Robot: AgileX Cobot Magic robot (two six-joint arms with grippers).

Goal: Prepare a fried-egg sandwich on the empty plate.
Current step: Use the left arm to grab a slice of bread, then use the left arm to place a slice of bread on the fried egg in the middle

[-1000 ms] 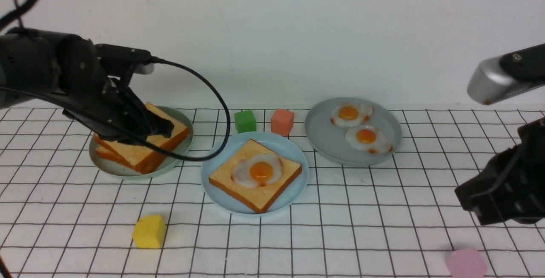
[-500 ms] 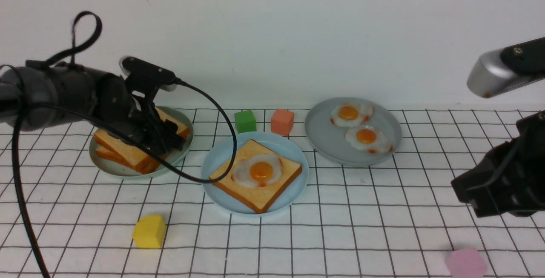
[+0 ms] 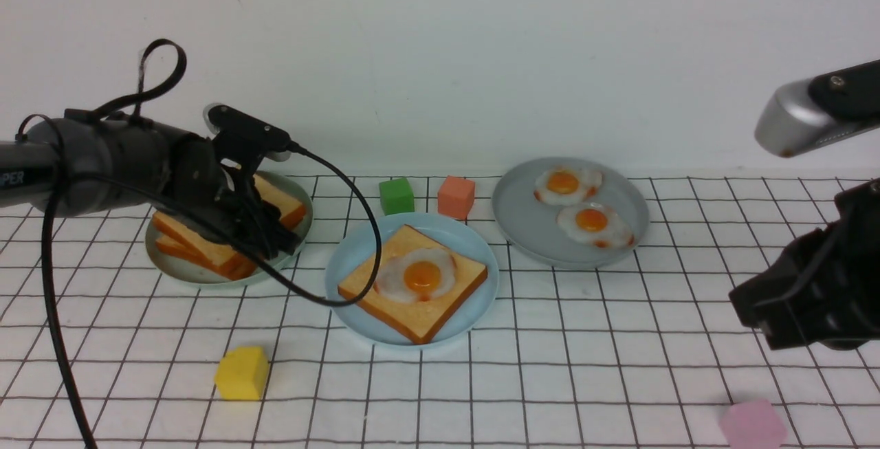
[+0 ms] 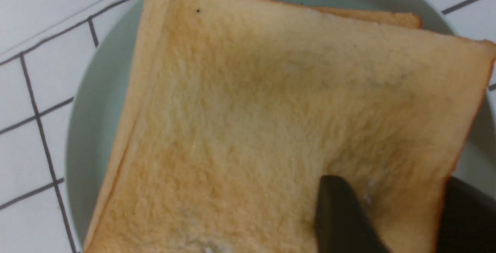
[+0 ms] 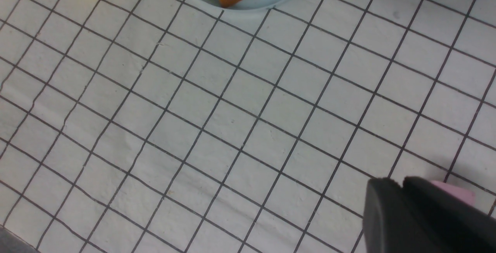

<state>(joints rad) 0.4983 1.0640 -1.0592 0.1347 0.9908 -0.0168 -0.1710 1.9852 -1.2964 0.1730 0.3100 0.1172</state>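
1. Left wrist view shows the step in hand. The left gripper (image 3: 276,237) is at the toast stack (image 3: 196,243) on the left grey-green plate (image 3: 172,271). One of its fingers (image 4: 341,214) lies on the top slice (image 4: 271,109) near a corner, and the other sits just off that slice's edge. The gap is narrow, but I cannot tell whether it already pinches.
2. To do this well, I judge it should bite only the top slice, reaching past the crust. It should then lift level so the slice beneath stays put.
3. At the centre, the sky-blue plate (image 3: 344,256) holds one golden toast (image 3: 419,318) with a darker orange crust, set cornerwise. A white fried egg (image 3: 416,276) with an orange yolk lies on its middle. The sandwich lacks its lid.
4. The lid should come down square, so the egg is not pushed off.
5. On the right, the right gripper (image 5: 401,185) hangs well apart from the plates, its fingers together and carrying nothing.
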